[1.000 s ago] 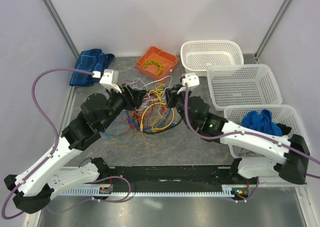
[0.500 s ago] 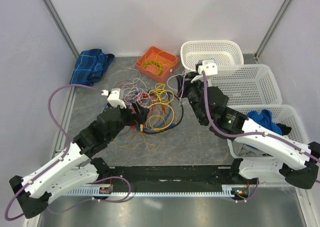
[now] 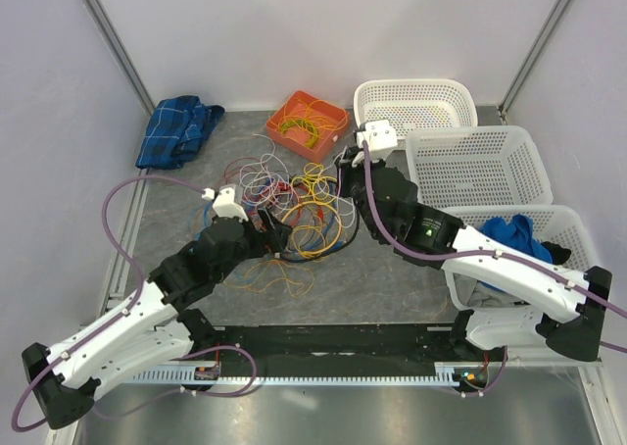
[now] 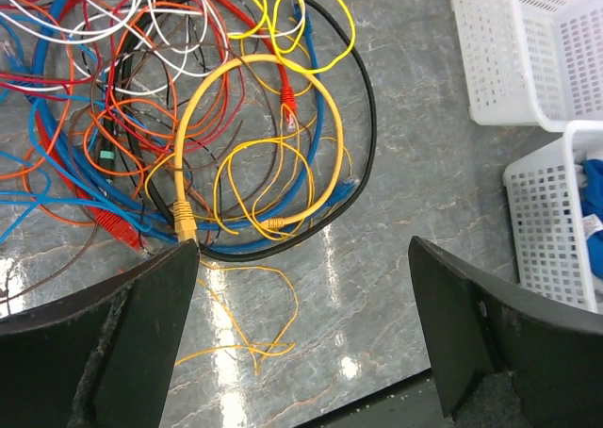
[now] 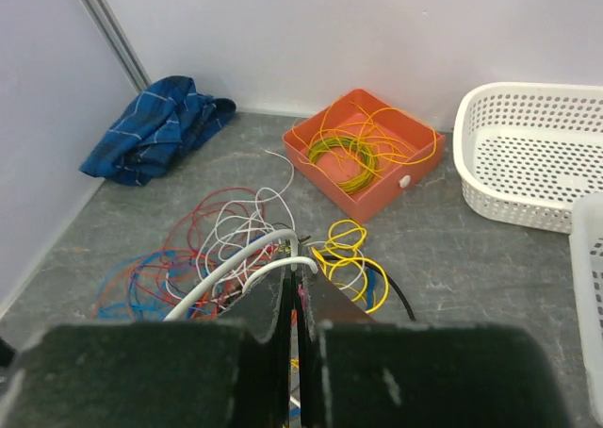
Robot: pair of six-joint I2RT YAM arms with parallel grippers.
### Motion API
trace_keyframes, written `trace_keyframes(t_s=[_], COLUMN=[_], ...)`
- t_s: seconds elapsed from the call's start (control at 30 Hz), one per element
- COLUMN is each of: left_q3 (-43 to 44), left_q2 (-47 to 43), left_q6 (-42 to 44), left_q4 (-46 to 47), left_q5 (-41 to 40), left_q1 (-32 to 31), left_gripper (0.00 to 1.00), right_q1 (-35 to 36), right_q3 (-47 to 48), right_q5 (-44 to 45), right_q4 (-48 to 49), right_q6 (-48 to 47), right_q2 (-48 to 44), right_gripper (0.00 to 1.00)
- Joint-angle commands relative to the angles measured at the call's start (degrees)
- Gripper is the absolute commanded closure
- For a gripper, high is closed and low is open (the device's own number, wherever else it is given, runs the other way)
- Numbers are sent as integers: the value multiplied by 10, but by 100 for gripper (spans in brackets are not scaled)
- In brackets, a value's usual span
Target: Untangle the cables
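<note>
The right gripper (image 5: pixel 294 291) has its jaws pressed together on a white cable (image 5: pixel 231 263). The strand leaves the fingertips as a double loop and runs left and toward the near edge, down into the heap. From above, this gripper (image 3: pixel 345 171) sits at the far-right side of the tangle (image 3: pixel 294 210), so the heap lies to its left and nearer the near edge.

The left gripper (image 4: pixel 301 249) has its jaws spread wide and holds nothing. Its fingertips (image 4: pixel 179 258) hang just over the near side of the heap. A thick yellow cable (image 4: pixel 252 60) loops straight ahead of it, one plug end just beside the left fingertip. Blue, black, red and orange strands are wound through that loop, and one thin yellow strand trails out toward the near edge.

The cables lie mid-table, a little left of centre. Each arm is at one side of the heap, the left nearest its bulk and the right already holding one end. The white strand's long axis runs from the right jaws into the heap, so it would probably come free if drawn rightward, away from the pile. The left jaws are placed to hold the rest down.

Behind the heap, at the far edge, an orange tray (image 5: pixel 372 200) holds a coiled cable. White baskets (image 3: pixel 470 171) line the right edge, and a blue cloth (image 3: pixel 176 129) lies in the far-left corner.
</note>
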Motion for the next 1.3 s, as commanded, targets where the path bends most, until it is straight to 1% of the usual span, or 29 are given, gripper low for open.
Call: trace_keyframes(t_s=[0.0, 0.07, 0.1, 0.17, 0.23, 0.27, 0.3, 0.4, 0.43, 0.47, 0.57, 0.7, 0.8, 0.83, 0.87, 0.93, 0.97, 1.0, 1.03, 1.07, 1.1, 1.13, 1.17, 1.2, 1.23, 1.27], left_q3=[53, 69, 75, 93, 101, 99, 93, 56, 35, 24, -4, -24, -43, -47, -51, -57, -59, -62, -64, -67, -72, -75, -77, -82, -84, -87], left_q2=[-8, 14, 48, 84, 110, 108, 103, 44, 28, -7, -50, -58, -49, -46, -39, -18, -11, 3, 9, 14, 20, 28, 32, 33, 35, 35], left_q6=[-6, 1, 4, 10, 9, 4, 1, -11, -17, -21, -35, -44, -61, -73, -82, -99, -104, -109, -111, -112, -113, -114, -116, -118, -119, -119], left_q4=[-11, -27, -34, -57, -66, -65, -62, -33, -25, -12, 24, 39, 52, 57, 60, 67, 70, 75, 83, 89, 93, 97, 104, 108, 112, 119], left_q5=[-8, 2, 17, 34, 43, 42, 29, -9, -15, -17, -15, -11, -5, -1, 13, 31, 49, 58, 67, 85, 92, 99, 111, 114, 117, 121], left_q1=[3, 4, 7, 10, 10, 10, 10, 11, 11, 11, 11, 12, 12, 12, 12, 12, 12, 12, 12, 12, 12, 12, 12, 12, 12, 12], left_gripper=[0, 0, 0, 0, 0, 0, 0, 0, 0, 0, 0, 0, 0, 0, 0, 0, 0, 0, 0, 0, 0, 0, 0, 0, 0, 0], right_q1=[-1, -1, -1, 0, -1, -1, 0, -1, -1, -4, -27, -65, -105, -120, -156, -200, -243, -267, -317, -341, -363, -406, -428, -447, -482, -496], right_q3=[19, 25, 26, 29, 36, 41, 44, 62, 65, 70, 84, 99, 102, 107, 111, 127, 135, 144, 169, 185, 204, 238, 252, 264, 276, 275], right_q5=[15, 29, 34, 39, 48, 47, 47, 66, 88, 101, 128, 131, 116, 104, 67, 24, -30, -56, -91, -122, -176, -200, -224, -280, -300, -315], right_q4=[13, 19, 39, 43, 25, 9, -14, -64, -71, -77, -112, -163, -170, -176, -181, -196, -204, -209, -214, -228, -236, -242, -256, -259, -262, -259], right_q6=[-15, -27, -30, -35, -30, -29, -26, -27, -35, -39, -39, -16, -3, 3, 22, 48, 72, 88, 102, 115, 145, 158, 176, 207, 224, 237], right_q2=[-32, -53, -59, -68, -64, -54, -46, -25, -26, -28, -42, -43, -34, -22, -14, 16, 28, 56, 71, 88, 107, 142, 159, 186, 196, 202], right_gripper=[100, 100, 100, 100, 100, 100, 100, 100, 100, 100, 100, 100, 100, 100, 100, 100, 100, 100, 100, 100, 100, 100, 100, 100, 100, 100])
